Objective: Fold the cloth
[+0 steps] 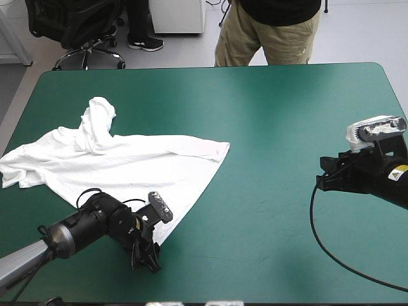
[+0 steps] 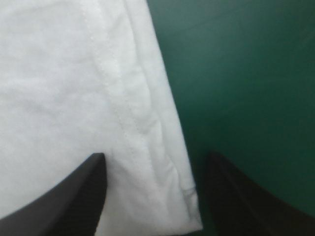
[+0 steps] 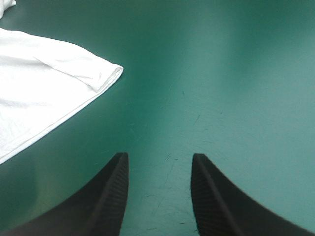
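White hem corner (image 2: 189,219) of the T-shirt (image 1: 127,166) lies between the parted black fingers of the left gripper (image 2: 152,160), close to the table's near edge; nothing is gripped. One finger stands over cloth, the other over bare teal-green cover (image 1: 287,127). Risk, as we judge it: closing here may catch only the stitched edge, or the corner may slip out sideways. Our right gripper (image 3: 157,160) hangs released over bare cover at the right, well apart from the shirt, so we expect a one-sided lift to drag and skew the cloth. Farther off, at the left, a bunched part (image 1: 99,121) stands crumpled; unless flattened, it could spoil any fold.
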You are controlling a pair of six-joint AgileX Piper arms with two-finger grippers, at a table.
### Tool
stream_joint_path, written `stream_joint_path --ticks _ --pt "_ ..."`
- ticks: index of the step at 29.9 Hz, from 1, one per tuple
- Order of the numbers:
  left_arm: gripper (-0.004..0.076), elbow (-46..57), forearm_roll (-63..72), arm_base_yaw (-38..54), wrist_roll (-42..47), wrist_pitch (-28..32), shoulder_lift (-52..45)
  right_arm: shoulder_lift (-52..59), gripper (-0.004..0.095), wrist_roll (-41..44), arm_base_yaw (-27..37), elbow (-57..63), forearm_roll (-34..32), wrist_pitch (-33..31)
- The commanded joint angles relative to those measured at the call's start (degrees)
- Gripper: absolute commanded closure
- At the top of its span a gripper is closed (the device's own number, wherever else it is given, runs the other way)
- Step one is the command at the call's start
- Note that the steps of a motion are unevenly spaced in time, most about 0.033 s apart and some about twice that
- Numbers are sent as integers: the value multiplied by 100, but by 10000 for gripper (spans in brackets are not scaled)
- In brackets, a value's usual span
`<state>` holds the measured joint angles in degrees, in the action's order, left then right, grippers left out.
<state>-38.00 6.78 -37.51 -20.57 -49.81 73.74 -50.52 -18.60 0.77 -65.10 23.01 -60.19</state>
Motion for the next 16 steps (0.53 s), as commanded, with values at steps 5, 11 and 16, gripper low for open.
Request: stream_joint_path --ticks 5,11,16 --pt "598 -67 -416 -674 1148 -348 212 20 517 -62 31 -142 157 381" --pt "733 -67 -339 -713 1352 -537 201 -361 517 -562 31 -142 652 191" --pt "733 -67 -291 -713 1352 -551 201 -1537 517 -1334 -444 -152 1572 141"
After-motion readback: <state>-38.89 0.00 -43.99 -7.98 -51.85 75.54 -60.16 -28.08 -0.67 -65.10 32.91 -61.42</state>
